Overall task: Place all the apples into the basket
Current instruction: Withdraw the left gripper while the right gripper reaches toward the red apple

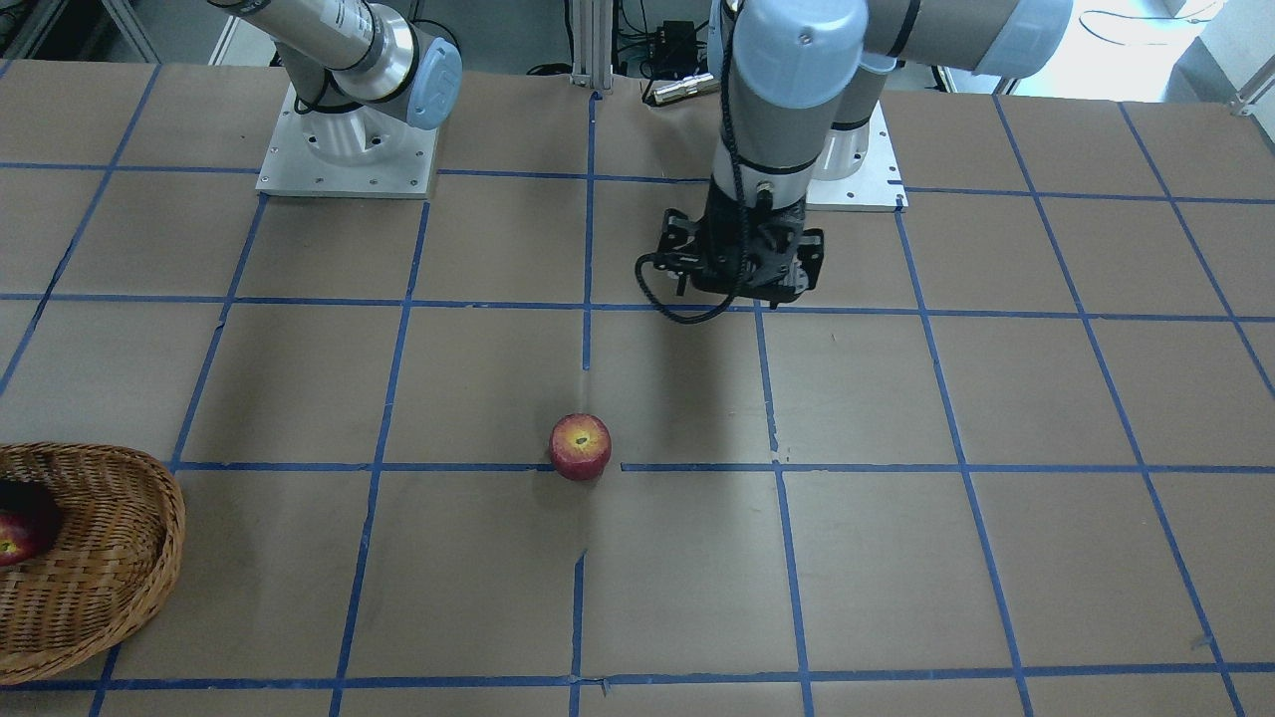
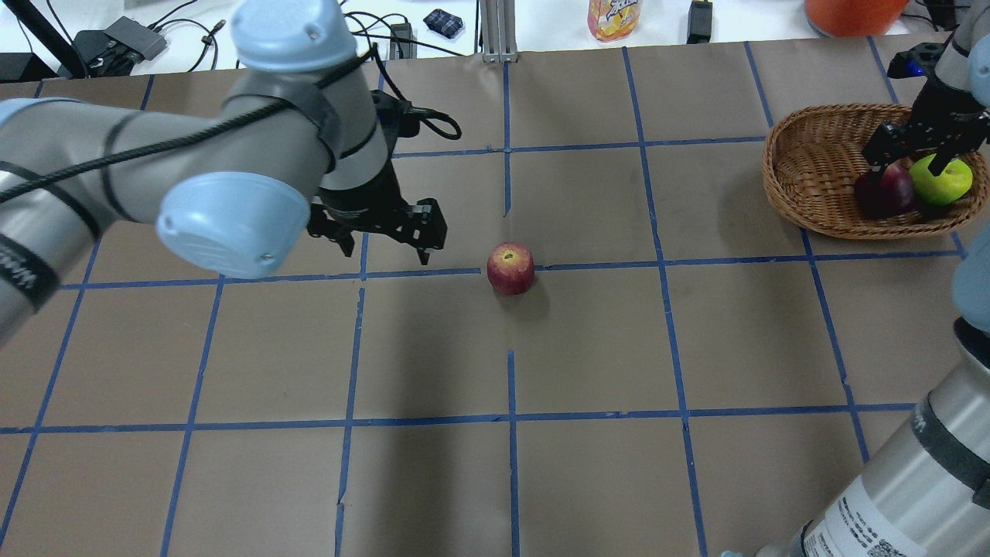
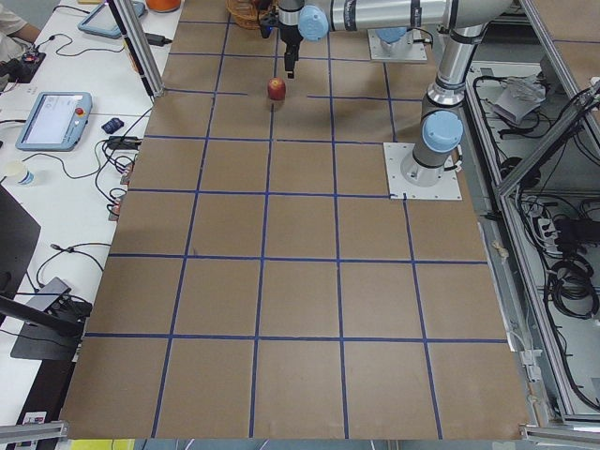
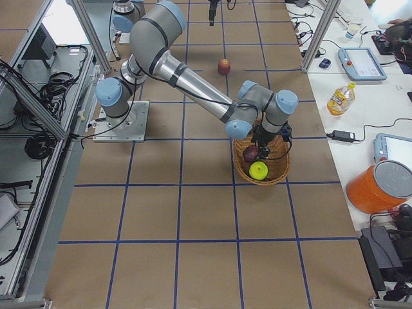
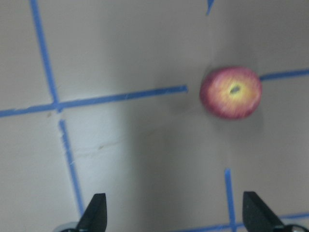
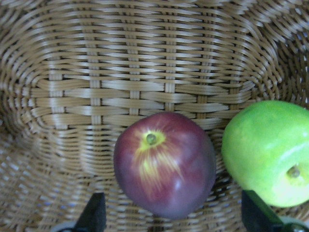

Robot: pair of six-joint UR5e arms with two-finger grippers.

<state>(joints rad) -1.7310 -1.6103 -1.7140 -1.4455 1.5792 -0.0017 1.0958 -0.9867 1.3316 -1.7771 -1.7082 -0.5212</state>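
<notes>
Near the middle of the brown-paper table (image 2: 588,348), on a blue tape line: the red apple with a yellow patch (image 2: 510,268), stem end up, alone and free of any grip. Just beside it on the robot's left, above the paper: the left gripper (image 2: 384,251), pointed down, spread wide and holding nothing. From the left wrist camera, the same apple ahead of the two dark fingertips (image 5: 96,215) and off to one side, not between them. No contact between gripper and apple in any view.

Farther out, toward the table's far right corner: the oval wicker basket (image 2: 776,174), with two apples already inside. On the basket floor, the dark maroon apple (image 2: 889,193), stem up, with yellowish streaks around the stem. Just beside it, the lime-green apple (image 2: 945,179), tilted so that the stem points off to the side. Over the pair: the right gripper (image 2: 903,172), parted as well, clamped on nothing. From the right wrist camera, one fingertip at either side of the maroon apple's near edge, with the woven wall behind.
</notes>
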